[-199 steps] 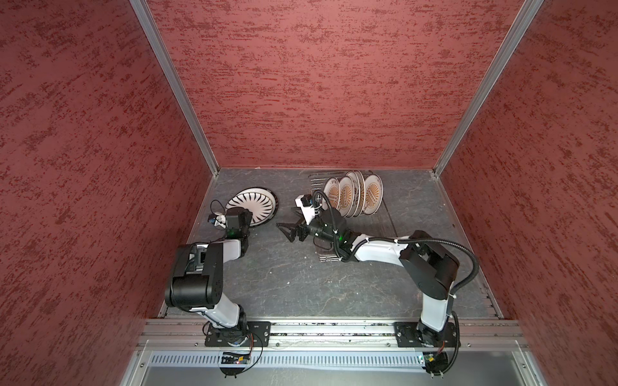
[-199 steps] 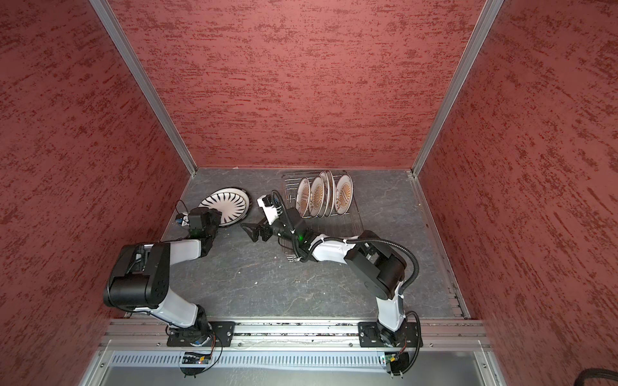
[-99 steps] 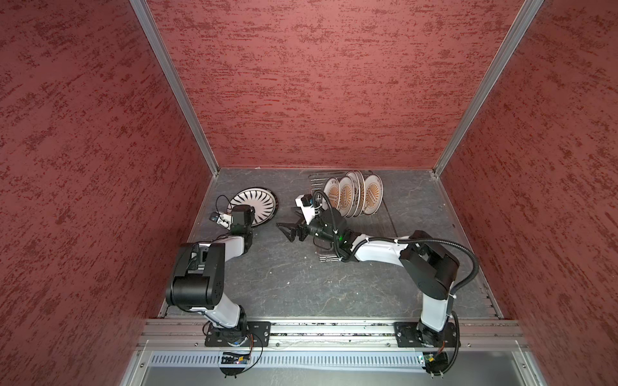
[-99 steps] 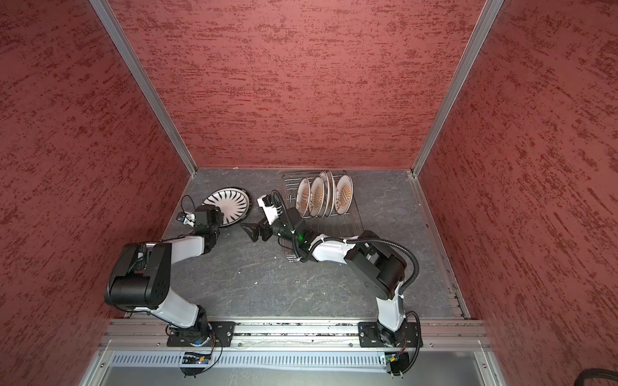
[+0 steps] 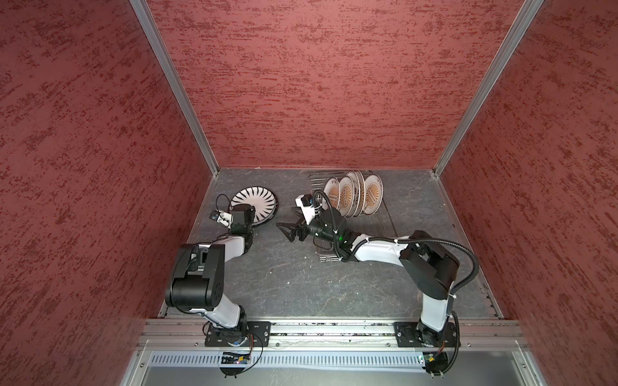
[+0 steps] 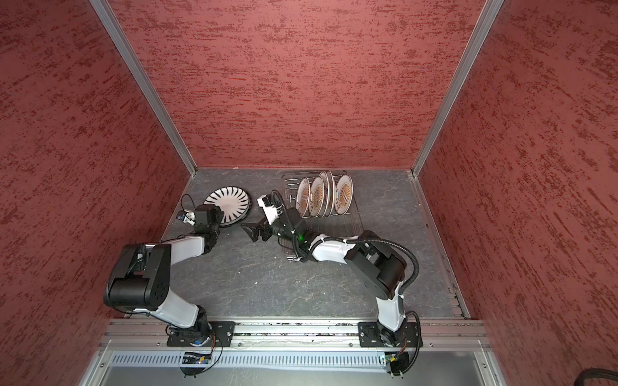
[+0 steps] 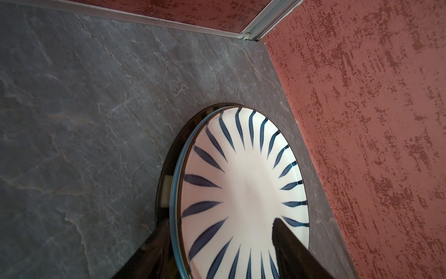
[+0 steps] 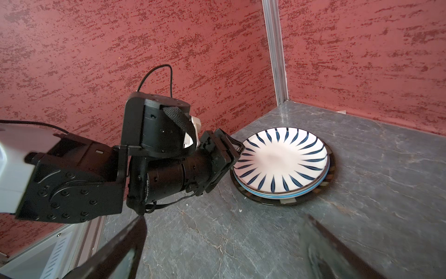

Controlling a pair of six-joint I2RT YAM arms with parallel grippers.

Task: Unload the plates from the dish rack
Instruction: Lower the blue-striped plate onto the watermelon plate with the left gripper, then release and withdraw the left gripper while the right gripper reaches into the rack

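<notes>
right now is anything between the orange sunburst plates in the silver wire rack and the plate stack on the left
Yes: the open, empty right gripper hangs between the orange sunburst plates in the silver wire dish rack and the blue-striped white plate topping the stack. The left gripper sits at that plate's near rim.

Grey slate tabletop point(image 5: 301, 284); red textured walls point(image 5: 317, 83); aluminium corner posts point(image 5: 174, 87).

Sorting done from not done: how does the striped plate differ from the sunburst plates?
Pattern: the striped plate has dark radial stripes; the sunburst plates have orange sunbursts. Pose: the striped plate lies flat; the sunburst plates stand on edge. Place: the striped plate tops a stack on the table; the sunburst plates sit in the rack. Both are round and mostly white.
</notes>
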